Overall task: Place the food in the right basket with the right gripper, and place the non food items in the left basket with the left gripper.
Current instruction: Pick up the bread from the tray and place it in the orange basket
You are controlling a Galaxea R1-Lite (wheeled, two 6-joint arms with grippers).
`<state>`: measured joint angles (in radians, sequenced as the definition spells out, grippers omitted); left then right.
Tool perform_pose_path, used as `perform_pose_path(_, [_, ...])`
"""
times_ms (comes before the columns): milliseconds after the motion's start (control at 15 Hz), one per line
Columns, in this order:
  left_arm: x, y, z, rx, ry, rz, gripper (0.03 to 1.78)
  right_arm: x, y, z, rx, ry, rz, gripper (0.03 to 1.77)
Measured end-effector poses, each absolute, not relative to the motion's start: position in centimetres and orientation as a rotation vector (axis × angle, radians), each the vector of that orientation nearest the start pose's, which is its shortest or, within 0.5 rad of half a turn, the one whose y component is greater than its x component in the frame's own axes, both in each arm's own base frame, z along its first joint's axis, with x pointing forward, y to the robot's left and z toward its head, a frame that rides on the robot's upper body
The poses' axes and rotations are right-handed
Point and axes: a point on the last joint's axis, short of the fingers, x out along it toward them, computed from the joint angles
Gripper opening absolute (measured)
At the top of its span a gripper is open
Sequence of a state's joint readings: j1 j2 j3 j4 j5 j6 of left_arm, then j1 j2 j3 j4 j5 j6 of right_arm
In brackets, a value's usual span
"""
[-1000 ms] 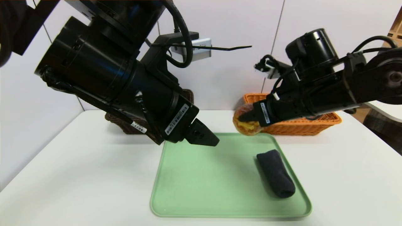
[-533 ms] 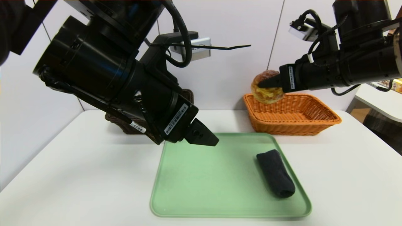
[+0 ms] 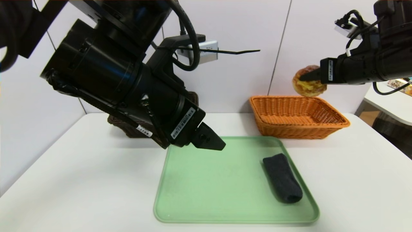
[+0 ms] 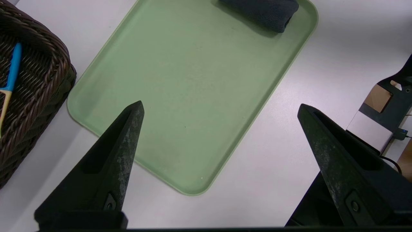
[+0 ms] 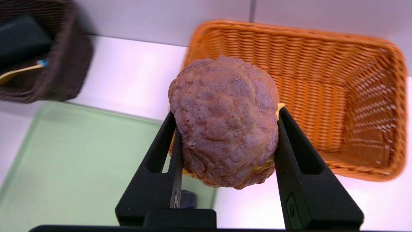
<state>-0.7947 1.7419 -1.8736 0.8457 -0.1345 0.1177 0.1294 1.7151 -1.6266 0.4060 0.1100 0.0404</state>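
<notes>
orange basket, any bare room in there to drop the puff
The orange basket shows a bare woven floor from wall to wall. The cream puff is clamped in the right gripper. The brown basket already holds items.

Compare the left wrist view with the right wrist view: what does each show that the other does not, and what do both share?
Only the left wrist view shows the left gripper, its fingers wide apart and holding nothing, and a larger part of the dark cloth on the tray.

Only the right wrist view shows the right gripper shut on the bun, and the orange basket, which holds nothing.

Both show the green tray, the white table, and the brown basket with a blue-tipped item inside.
</notes>
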Motion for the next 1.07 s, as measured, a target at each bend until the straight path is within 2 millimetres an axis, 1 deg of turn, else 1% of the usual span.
perform_pose_path(200, [21.0,-21.8,32.3,0.357,0.616,-0.943,1.69,32.5,2.2,29.6,0.054,0.535,0.157,0.8])
perform_pose_path(333, [21.4,-22.3,32.0,0.368,0.602,-0.97,1.69,33.4,1.4,29.1,0.059,0.529,0.133,0.8])
perform_pose_path(467, [21.6,-22.7,31.7,0.37,0.598,-1.046,1.69,34.6,0.5,28.5,0.058,0.505,0.111,0.8])
perform_pose_path(733, [22.3,-23.5,31.1,0.374,0.592,-1.075,1.69,36.6,-0.5,26.3,0.062,0.551,0.086,0.81])
perform_pose_path(867, [22.5,-23.7,30.8,0.377,0.595,-1.077,1.69,37.6,-0.9,25.1,0.07,0.579,0.088,1.02])
perform_pose_path(1067, [22.7,-23.9,30.5,0.379,0.607,-1.076,1.69,38.9,-1.1,23.8,0.077,0.592,0.095,1.25])
